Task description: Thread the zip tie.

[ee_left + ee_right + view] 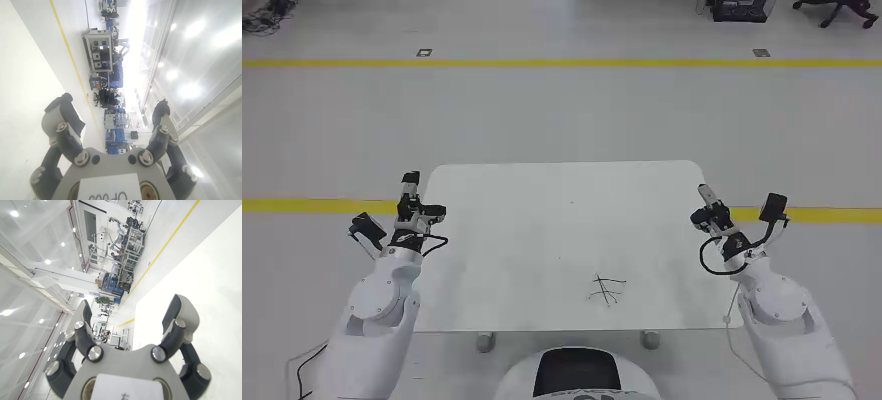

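Thin dark zip ties lie crossed on the white table, near its front edge and right of centre. My left gripper is held off the table's left edge, well away from the ties. In the left wrist view it is open with nothing between the fingers. My right gripper is held at the table's right edge, level with the left one. Its fingers stand apart in the right wrist view, holding nothing.
The table's rounded far corner lies just beyond the right gripper. A yellow floor line runs beyond the table, and another passes at its sides. Racks and workstations stand far off in the room.
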